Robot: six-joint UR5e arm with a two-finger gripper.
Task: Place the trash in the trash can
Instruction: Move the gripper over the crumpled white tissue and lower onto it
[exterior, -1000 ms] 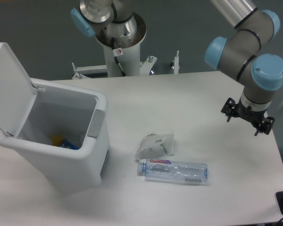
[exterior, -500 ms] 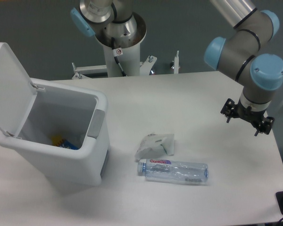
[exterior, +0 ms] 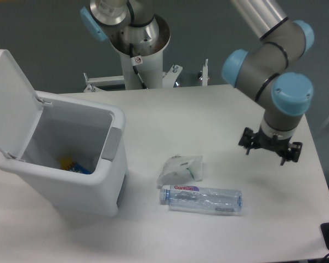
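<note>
On the white table (exterior: 219, 115), near its middle, lie the two pieces of trash. The crumpled wrapper (exterior: 180, 169) sits just above the crushed bottle (exterior: 202, 199), the two almost touching; the bottle lies flat on its side, its white-and-purple label end pointing toward 9 o'clock and its clear body stretching toward 3 o'clock. From the wrapper, the trash can (exterior: 66, 164) stands at 9 o'clock, well apart from both pieces. Its hinged lid (exterior: 10, 104) is flipped up and leans back toward 10 o'clock, leaving the mouth open, and a grey tab (exterior: 111, 144) shows on the right rim. Something blue and yellow (exterior: 72, 165) lies at the bottom inside.

The gripper (exterior: 269, 149) hangs at about 2 o'clock from the bottle, above the table and clear of both pieces of trash, carrying nothing. Its dark fingers spread to either side and the jaws look held apart, with a wide gap between them. The arm's grey links and blue joint caps (exterior: 288, 93) rise behind it toward 12 o'clock, and the robot's base column (exterior: 140, 52) stands beyond the table's far edge.
</note>
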